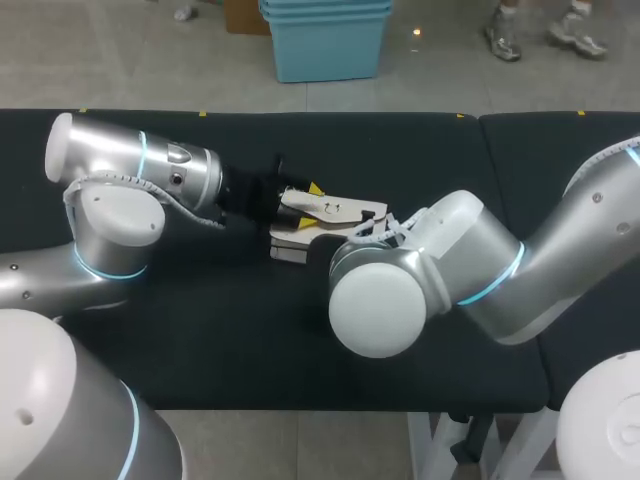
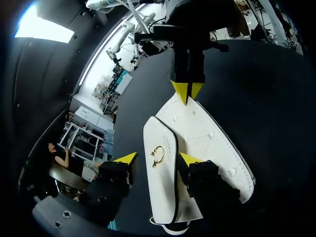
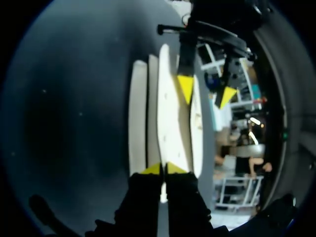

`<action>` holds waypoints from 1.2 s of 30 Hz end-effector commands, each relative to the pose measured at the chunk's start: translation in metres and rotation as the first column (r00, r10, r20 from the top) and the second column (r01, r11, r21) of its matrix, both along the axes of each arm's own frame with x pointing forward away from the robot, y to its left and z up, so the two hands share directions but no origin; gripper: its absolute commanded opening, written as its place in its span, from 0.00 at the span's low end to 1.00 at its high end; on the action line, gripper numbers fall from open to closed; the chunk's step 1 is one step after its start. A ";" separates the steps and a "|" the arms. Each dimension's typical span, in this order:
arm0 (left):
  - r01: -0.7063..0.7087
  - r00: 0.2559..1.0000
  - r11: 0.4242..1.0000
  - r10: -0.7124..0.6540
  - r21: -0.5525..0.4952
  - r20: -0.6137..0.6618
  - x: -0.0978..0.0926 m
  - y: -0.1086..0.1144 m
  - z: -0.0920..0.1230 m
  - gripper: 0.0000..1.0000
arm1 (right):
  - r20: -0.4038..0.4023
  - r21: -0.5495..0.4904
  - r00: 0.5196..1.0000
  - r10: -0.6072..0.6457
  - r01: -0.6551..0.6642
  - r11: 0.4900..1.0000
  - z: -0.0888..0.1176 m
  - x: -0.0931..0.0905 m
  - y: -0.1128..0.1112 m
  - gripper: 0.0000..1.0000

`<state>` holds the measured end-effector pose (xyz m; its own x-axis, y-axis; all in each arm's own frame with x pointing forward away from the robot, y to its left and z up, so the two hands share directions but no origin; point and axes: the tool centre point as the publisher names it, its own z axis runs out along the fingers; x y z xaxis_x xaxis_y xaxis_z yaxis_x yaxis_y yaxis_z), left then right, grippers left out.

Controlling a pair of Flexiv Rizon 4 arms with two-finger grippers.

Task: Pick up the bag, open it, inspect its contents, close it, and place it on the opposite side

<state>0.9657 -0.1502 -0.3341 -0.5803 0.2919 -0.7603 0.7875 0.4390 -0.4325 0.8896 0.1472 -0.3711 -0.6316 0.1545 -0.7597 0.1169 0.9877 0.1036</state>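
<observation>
A white bag with a gold clasp lies at the middle of the black table. Its flap stands up between the fingers of my left gripper, which is open; one fingertip stands clear of the flap. At the bag's far end, my right gripper is shut on the bag's thin edge. The right wrist view shows its own tips pinching a white panel, with my left gripper open beyond. In the head view my right arm's joint hides the right gripper.
The black table has bare cloth to the left, right and front of the bag. A seam splits it at the right. Both arms meet over the middle, my left arm low over the left half.
</observation>
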 end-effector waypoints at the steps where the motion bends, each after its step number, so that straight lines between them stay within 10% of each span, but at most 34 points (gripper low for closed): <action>1: -0.004 1.000 1.000 0.004 -0.012 -0.013 -0.009 0.007 0.011 1.00 | -0.010 0.005 1.000 0.016 -0.016 1.000 0.001 0.000 -0.001 0.29; 2: -0.005 1.000 1.000 0.005 -0.011 -0.014 -0.010 0.007 0.012 1.00 | -0.012 0.008 1.000 0.021 -0.021 1.000 0.002 0.000 -0.001 0.49; 3: -0.012 1.000 1.000 0.012 -0.013 -0.020 -0.011 0.007 0.014 1.00 | -0.015 0.010 1.000 0.026 -0.026 1.000 0.003 0.000 -0.001 1.00; 19: -0.236 0.930 0.972 0.225 -0.005 -0.289 -0.003 0.023 0.056 1.00 | -0.148 0.083 0.978 0.148 -0.137 0.987 0.062 -0.006 -0.007 1.00; 36: -0.356 0.693 0.849 0.520 0.391 -0.499 -0.009 0.047 0.078 1.00 | -0.471 0.165 0.874 0.122 -0.049 0.985 0.124 0.006 -0.028 1.00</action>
<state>0.9567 -0.1052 -0.2659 -0.9679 -0.0203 -0.2504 0.1604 0.7173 -0.6780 0.8964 0.1216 -0.2628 -0.8404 0.1877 -0.5084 0.0857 0.9723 0.2173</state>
